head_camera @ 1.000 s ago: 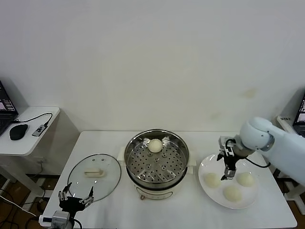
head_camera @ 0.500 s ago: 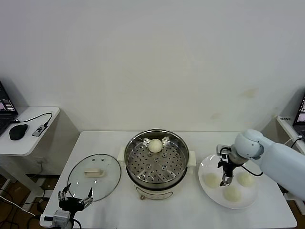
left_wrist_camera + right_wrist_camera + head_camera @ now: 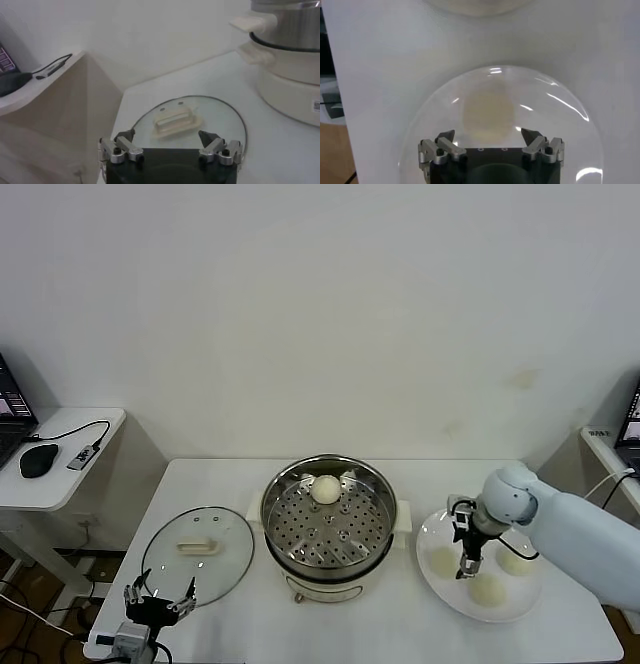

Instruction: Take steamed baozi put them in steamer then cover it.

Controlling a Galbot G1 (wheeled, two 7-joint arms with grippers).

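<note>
My right gripper (image 3: pixel 466 567) has its jaws spread wide and holds nothing, pointing down over the white plate (image 3: pixel 450 596), and through the right wrist camera I see one bun (image 3: pixel 487 112) lying between the two open fingertips (image 3: pixel 446 137), not touched. From the head camera I count three buns on that plate: the one under the gripper (image 3: pixel 441 560), one nearer me (image 3: pixel 487 589) and one on the far right side (image 3: pixel 517 560). The fourth bun (image 3: pixel 325 489) already sits on the perforated tray at the back of the steamer (image 3: pixel 283 509), which stands in the middle of the table (image 3: pixel 200 484). The glass lid (image 3: pixel 197 550) lies flat on the table left of the steamer, handle up. My left gripper (image 3: pixel 158 601) waits well above the table by the lid's near edge, jaws wide and empty.
</note>
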